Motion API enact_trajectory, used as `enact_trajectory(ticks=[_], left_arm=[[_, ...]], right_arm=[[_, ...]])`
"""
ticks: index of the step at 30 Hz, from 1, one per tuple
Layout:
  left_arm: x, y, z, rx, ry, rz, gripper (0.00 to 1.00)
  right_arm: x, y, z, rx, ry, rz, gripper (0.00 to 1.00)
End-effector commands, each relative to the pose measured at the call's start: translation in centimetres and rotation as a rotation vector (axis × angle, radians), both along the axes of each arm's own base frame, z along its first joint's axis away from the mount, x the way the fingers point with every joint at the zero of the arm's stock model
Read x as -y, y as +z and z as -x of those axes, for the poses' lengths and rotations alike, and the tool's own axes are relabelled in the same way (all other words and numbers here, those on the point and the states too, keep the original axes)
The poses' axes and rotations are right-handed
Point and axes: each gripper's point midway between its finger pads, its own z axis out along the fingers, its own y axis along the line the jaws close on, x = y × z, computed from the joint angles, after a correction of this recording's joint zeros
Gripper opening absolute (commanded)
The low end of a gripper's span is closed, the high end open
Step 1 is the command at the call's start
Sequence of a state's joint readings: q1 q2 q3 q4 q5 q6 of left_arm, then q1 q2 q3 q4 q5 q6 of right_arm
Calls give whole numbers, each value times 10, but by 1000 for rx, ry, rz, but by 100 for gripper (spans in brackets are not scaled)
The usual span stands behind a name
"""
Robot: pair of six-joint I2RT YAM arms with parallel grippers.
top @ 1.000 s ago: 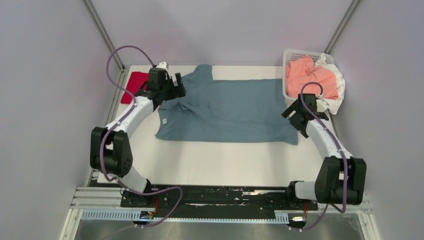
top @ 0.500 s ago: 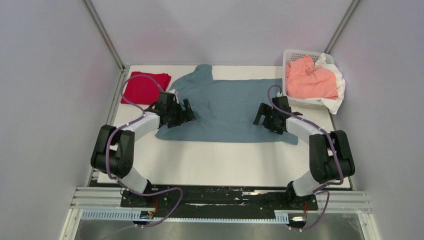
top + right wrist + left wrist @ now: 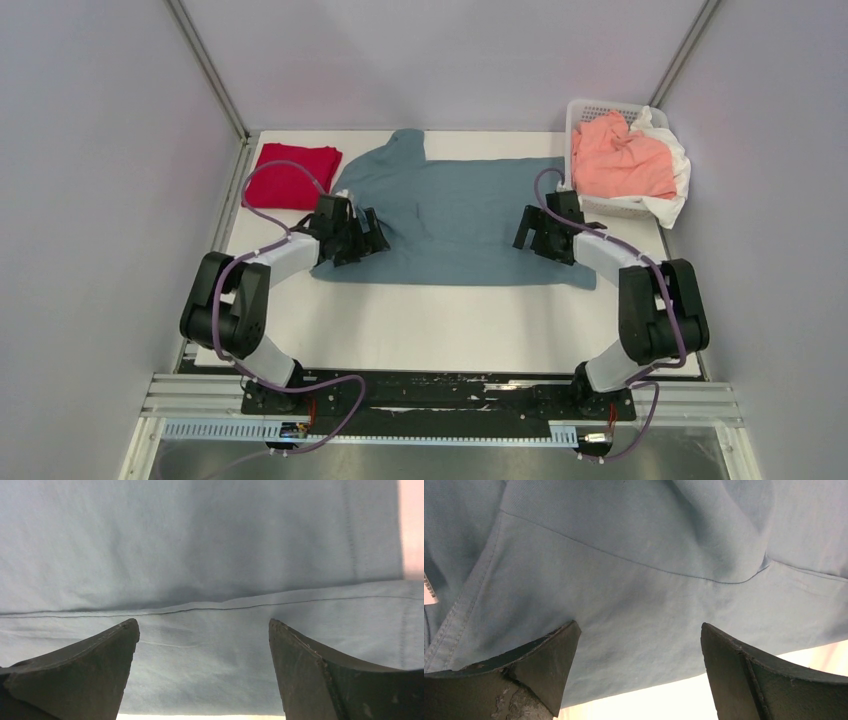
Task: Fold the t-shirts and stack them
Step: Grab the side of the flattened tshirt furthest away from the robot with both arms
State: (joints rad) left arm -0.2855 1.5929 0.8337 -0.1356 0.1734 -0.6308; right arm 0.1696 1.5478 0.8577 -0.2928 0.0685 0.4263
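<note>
A dusty teal-blue t-shirt [image 3: 455, 215] lies spread on the white table, its near half folded over. My left gripper [image 3: 368, 240] is open, low over the shirt's left part. In the left wrist view its fingertips [image 3: 555, 650] straddle the blue cloth [image 3: 634, 580] near the near edge. My right gripper [image 3: 532, 238] is open, low over the shirt's right part. In the right wrist view blue cloth [image 3: 200, 555] with a fold seam fills the gap between the jaws. A folded red t-shirt [image 3: 290, 175] lies at the far left. A salmon-pink t-shirt [image 3: 625, 155] lies in the basket.
A white perforated basket [image 3: 585, 110] stands at the far right corner, with white cloth [image 3: 675, 165] hanging over its right side. The white table [image 3: 430, 320] shows bare in front of the blue shirt. Grey walls close in on both sides.
Both grippers came down onto the shirt, the left from farther back, the right from near the basket. Over the last half second they barely shifted.
</note>
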Motion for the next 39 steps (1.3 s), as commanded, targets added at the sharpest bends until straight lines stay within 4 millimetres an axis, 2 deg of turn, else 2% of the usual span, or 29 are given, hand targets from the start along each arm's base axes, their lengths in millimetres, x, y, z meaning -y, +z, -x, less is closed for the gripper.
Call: enact_trajectory(ticks=[1,2,4,10,14,17,18,21,23,26,29,30,32,33,34,35,36,37,38,39], left_arm=[[-14,-13,19,-52,41,-42,100],[-16,-15,24,-68,44,-49,100],[-21,-15,35,-79,59,-54,100],[-33,-29,91,-159,117,-31,100],[-36,-34,129,-213,151,-17,100],[-37,-27,146,-209,159,-30,100],[-39,-19,148,-188,160,-31,100],[-40,2,153,-143,146,-30,100],[-42,20,150,-91,138,-27,100],[-35,52,131,34,109,9,100],[-25,83,98,168,86,35,100],[-28,90,87,202,112,12,100],[-33,114,55,284,146,-33,100],[-29,132,31,331,135,-51,100],[-30,139,17,345,139,-61,100],[-24,155,-7,367,113,-69,100],[-25,159,-21,368,107,-77,100],[-19,170,-46,380,89,-90,100],[-21,170,-59,377,93,-105,100],[-17,173,-86,386,77,-134,100]], right_arm=[[-17,-12,-3,-27,66,-27,100],[-22,-16,3,-51,63,-61,100],[-19,-26,19,-105,16,-72,100],[0,-52,98,-281,-125,-56,100],[1,-52,137,-318,-150,-90,100],[-6,-42,149,-298,-123,-136,100],[-6,-37,152,-290,-119,-143,100],[-8,-20,153,-255,-86,-155,100],[-8,-5,145,-194,-63,-150,100],[-11,20,126,-83,-25,-156,100],[-14,49,97,48,3,-162,100],[-15,58,85,93,4,-164,100],[-18,79,60,178,13,-163,100],[-18,87,48,200,12,-155,100],[-13,93,36,224,-8,-121,100],[-9,100,24,242,-22,-92,100],[-4,103,13,251,-42,-59,100],[2,103,2,248,-66,-21,100],[8,104,-8,257,-92,15,100],[13,104,-18,262,-107,46,100]])
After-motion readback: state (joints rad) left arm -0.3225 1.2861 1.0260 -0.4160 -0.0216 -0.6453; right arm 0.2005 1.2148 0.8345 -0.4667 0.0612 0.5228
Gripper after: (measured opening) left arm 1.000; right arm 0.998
